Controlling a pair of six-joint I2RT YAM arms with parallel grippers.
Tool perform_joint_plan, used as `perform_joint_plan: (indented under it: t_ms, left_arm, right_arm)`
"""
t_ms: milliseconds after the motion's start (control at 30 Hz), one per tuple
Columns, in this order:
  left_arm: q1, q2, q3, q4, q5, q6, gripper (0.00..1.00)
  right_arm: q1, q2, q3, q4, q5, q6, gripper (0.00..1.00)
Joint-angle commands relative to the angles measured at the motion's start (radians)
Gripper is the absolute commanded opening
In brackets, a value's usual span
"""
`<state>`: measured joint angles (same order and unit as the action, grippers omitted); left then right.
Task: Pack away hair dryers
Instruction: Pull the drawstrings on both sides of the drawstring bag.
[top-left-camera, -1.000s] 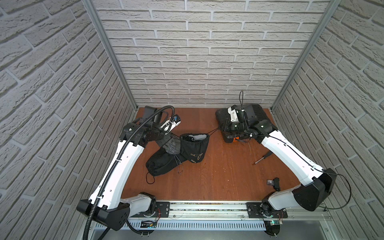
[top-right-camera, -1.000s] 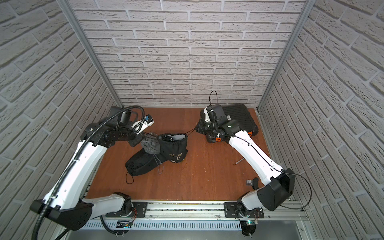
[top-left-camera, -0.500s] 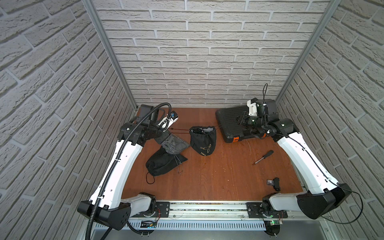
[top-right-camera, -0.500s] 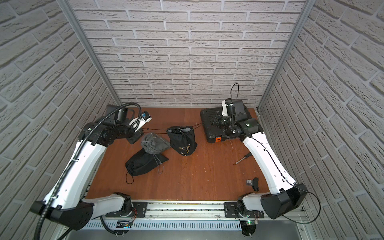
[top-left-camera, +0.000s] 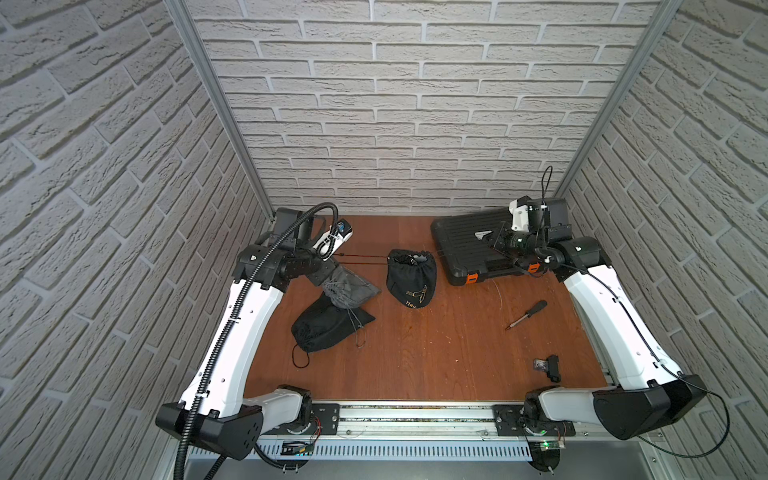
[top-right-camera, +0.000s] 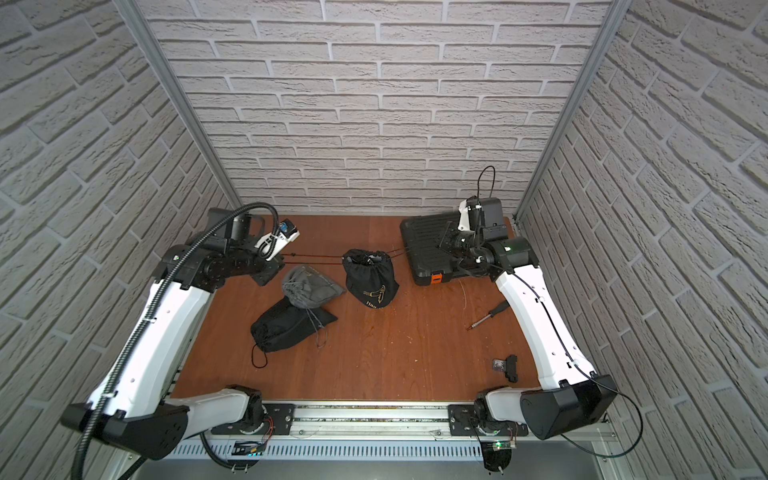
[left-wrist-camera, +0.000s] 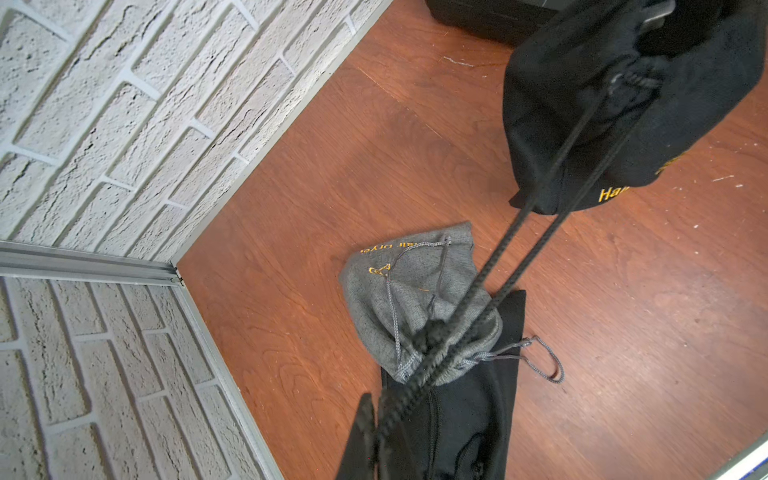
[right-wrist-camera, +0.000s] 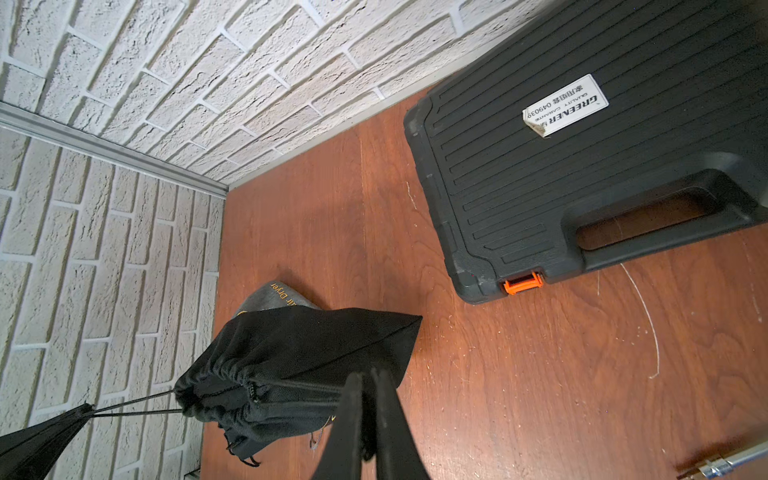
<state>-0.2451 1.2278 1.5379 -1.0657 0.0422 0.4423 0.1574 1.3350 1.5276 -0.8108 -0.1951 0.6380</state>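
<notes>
Clenching the black cord drawstrings (left-wrist-camera: 436, 353), left gripper (left-wrist-camera: 376, 411) and right gripper (right-wrist-camera: 366, 382) stretch a bulging black cloth pouch (top-left-camera: 411, 278). It hides any hair dryer. Below lies a scuffed reddish wooden tabletop (top-left-camera: 436, 353), with white brick walls (top-left-camera: 415, 104) around it.

Hair dryer (top-left-camera: 412, 260): only a small part shows inside the gathered mouth of the upright black drawstring pouch (top-left-camera: 411, 284), hanging above the desk (top-left-camera: 415, 353) just beside the ribbed black case (top-left-camera: 467, 245); colour and pose indiscernible.
</notes>
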Motion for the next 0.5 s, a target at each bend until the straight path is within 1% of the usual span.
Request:
perform_joint_plan:
  t_ms: [0, 333, 467]
  left_arm:
    - [0.038, -0.019, 0.002, 0.032, -0.064, -0.007, 0.00]
    - [0.088, -0.032, -0.014, 0.032, -0.047, -0.004, 0.00]
    - [0.103, -0.040, -0.025, 0.035, -0.043, -0.002, 0.00]
  right_arm:
    - [-0.046, -0.039, 0.005, 0.015, 0.116, -0.040, 0.03]
    - [-0.118, -0.073, -0.025, 0.002, 0.169, -0.069, 0.03]
    - [-0.149, -0.077, -0.032, -0.001, 0.173, -0.075, 0.03]
